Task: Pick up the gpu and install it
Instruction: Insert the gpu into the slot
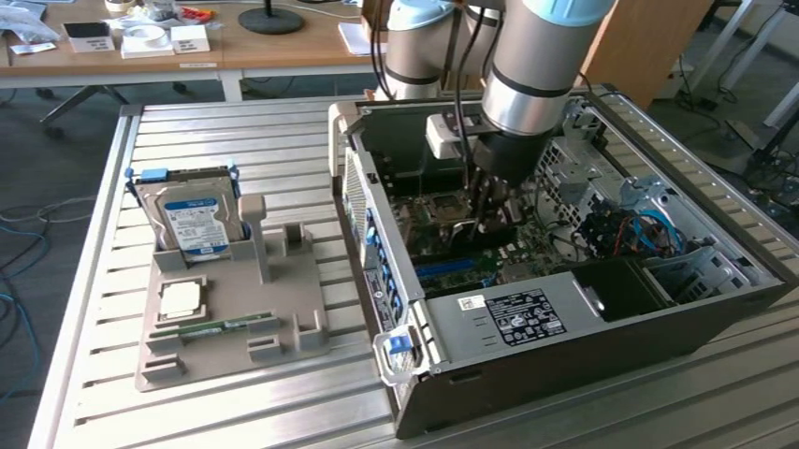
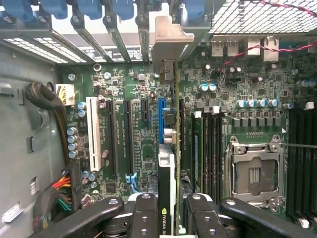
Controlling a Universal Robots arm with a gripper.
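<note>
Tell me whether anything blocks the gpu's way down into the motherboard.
Nothing visible does. The gpu, held edge-on by the gripper, hangs over the unoccupied expansion slots, with nothing crossing between them.

The gpu (image 2: 167, 168) was seen as a dark, matt board ended by a bracket (image 2: 171, 34) of dull beige-silver sheet metal, and the jaws were finished in matt black with bare metal bolt heads. The desk (image 1: 250, 131) was made of ribbed, brushed pale metal, the computer case (image 1: 562, 365) of grey sheet metal, and the parts holder (image 1: 225, 360) of matt grey plastic.
</note>
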